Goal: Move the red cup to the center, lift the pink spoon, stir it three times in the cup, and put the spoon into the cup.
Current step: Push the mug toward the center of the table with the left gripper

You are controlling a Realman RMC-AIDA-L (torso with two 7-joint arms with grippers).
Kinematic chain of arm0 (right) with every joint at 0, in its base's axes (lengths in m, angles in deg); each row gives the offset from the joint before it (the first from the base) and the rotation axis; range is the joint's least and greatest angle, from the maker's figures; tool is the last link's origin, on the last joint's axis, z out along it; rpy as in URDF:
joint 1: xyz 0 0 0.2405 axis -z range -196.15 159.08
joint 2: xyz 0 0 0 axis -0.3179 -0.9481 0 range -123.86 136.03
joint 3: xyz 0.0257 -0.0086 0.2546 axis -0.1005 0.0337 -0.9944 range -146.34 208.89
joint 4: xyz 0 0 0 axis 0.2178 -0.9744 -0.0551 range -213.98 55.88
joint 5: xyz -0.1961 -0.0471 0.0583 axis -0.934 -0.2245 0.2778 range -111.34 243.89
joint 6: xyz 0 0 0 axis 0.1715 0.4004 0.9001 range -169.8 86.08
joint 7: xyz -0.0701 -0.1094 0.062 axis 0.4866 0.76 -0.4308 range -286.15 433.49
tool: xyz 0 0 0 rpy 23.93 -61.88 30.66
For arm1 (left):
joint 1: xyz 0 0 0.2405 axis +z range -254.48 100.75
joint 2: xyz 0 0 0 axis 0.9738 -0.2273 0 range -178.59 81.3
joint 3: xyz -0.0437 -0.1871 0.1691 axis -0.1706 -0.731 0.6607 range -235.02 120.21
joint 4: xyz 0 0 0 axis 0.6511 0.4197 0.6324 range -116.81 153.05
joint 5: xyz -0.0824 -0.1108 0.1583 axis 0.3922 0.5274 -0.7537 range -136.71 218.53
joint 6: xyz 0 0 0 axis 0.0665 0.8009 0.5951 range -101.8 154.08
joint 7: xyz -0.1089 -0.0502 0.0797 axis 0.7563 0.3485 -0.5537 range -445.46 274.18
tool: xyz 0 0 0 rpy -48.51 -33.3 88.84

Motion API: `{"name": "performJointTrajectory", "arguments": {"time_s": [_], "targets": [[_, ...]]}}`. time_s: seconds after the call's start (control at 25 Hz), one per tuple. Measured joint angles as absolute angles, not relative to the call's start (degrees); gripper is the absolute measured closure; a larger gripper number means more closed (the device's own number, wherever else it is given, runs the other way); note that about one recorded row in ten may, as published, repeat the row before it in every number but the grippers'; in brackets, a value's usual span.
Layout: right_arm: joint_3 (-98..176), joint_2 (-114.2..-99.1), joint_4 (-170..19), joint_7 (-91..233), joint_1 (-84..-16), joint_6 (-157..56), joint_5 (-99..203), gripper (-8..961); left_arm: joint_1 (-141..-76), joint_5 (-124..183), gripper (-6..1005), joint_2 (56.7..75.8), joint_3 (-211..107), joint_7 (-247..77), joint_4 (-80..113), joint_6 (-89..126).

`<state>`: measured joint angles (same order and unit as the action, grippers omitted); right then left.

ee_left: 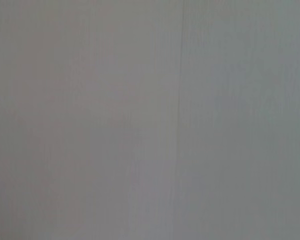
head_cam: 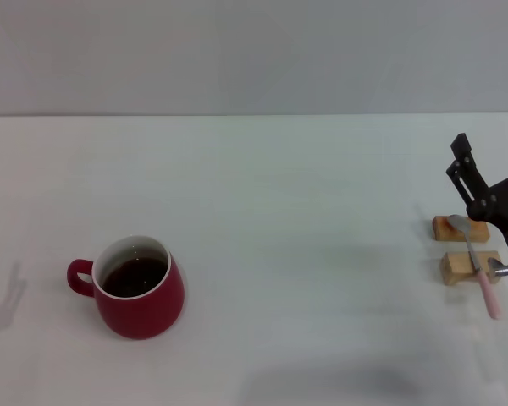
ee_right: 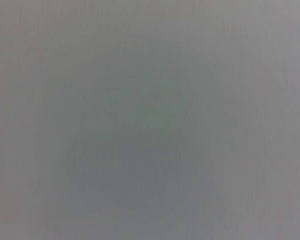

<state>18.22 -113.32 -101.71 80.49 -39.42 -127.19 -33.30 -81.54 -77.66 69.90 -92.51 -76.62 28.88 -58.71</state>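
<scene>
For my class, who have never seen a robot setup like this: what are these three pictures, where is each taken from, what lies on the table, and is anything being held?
The wide picture comes from a camera on the robot's head, looking down at a white table. The other two come from cameras on its wrists and show only blank grey.

On the robot's left stands the red cup with dark liquid inside. On its right, the pink spoon lies across two small wooden blocks. The black right gripper is at the spoon; whether it grips it cannot be seen. The left gripper is out of view.
</scene>
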Motion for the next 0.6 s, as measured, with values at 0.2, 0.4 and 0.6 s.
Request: {"name": "performJointTrajectory", "arguments": {"time_s": [0.2,0.4,0.6], "targets": [[18.24,-113.35,-101.85,80.42,-39.1,-126.8,-33.3,247,-81.54,-77.66,141,69.92,-92.53,-76.67,28.81,-58.55],[18.44,-113.43,-101.89,79.13,-38.62,-126.59,-33.3,245,-81.51,-77.66,145,69.92,-92.17,-76.68,28.71,-57.87],[18.53,-113.4,-102.05,79.08,-38.2,-126.86,-33.3,246,-80.66,-77.57,161,70.07,-93.02,-77.13,29.6,-57.05]]}}
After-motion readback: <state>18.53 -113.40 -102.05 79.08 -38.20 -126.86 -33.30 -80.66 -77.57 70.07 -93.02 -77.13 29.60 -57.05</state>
